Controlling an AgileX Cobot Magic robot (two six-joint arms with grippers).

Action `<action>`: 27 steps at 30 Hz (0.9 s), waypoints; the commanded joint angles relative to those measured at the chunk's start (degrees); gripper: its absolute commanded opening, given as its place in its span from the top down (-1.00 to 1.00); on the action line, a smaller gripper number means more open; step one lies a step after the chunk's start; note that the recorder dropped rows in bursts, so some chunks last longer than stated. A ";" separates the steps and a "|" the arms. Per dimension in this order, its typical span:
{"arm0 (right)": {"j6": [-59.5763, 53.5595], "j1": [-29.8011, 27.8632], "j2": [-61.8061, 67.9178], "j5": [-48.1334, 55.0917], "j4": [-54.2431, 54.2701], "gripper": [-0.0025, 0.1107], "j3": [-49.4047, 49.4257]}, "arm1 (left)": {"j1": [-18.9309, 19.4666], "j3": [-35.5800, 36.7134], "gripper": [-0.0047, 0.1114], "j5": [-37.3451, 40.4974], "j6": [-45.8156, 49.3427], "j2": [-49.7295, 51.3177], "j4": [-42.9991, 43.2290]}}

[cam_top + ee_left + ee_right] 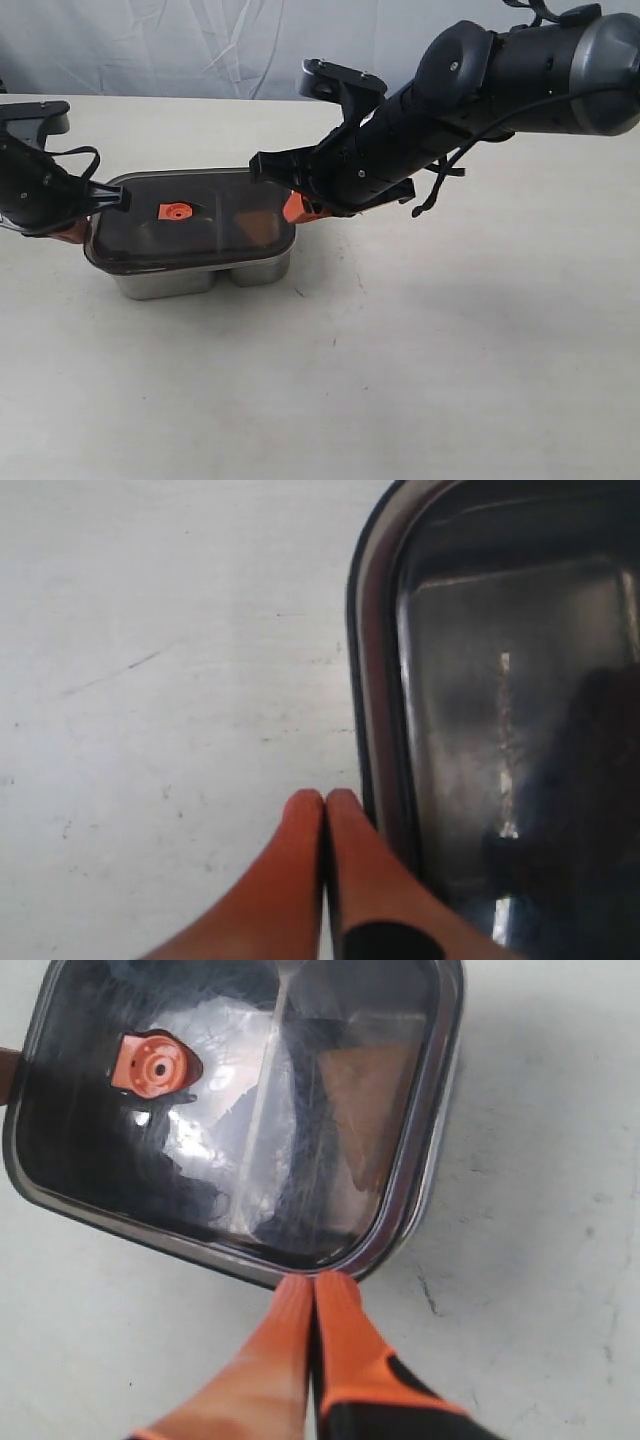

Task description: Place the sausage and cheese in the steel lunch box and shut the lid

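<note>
The lid (pixel 190 220), a dark translucent rounded rectangle with a smooth glossy surface, sits on top of the steel lunch box (pixel 165 283) and covers both of its compartments. A small orange valve (pixel 175 211), round with a raised centre, is set in the lid a little off its middle. Under the lid, the box's shiny steel walls show at the front, with rounded corners and a dip between the two compartments. Through the dark plastic a brownish-orange wedge, the cheese (pixel 365 1110), shows in the compartment at the box's right end. The sausage cannot be made out through the lid.

The box stands on the left part of the table (pixel 450 340), some way in from its far edge. The tabletop is pale, matt and lightly scuffed.

The left hand (pixel 325 800) is fully closed, its smooth orange fingertips pressed together with nothing between them, just beside the lid's rim at the box's left end. The right hand (pixel 313 1282) is likewise closed and empty, its orange tips at the lid's rim near a right-end corner; whether they touch it cannot be told.
</note>
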 commanded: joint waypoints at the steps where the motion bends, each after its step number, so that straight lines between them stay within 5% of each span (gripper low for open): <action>1: 0.07 -0.16 -0.74 0.15 -0.61 0.96 -0.28 | -0.28 -0.21 0.92 -0.85 4.42 0.77 -5.27; 15: 0.63 -0.16 -0.74 -3.64 -0.61 0.96 -0.28 | -0.02 -0.21 0.92 -1.35 7.29 -0.92 -5.13; 27: 3.63 -0.16 -0.74 -5.87 -0.61 0.96 -0.28 | 0.38 -0.21 0.92 -11.96 6.52 -8.47 -5.75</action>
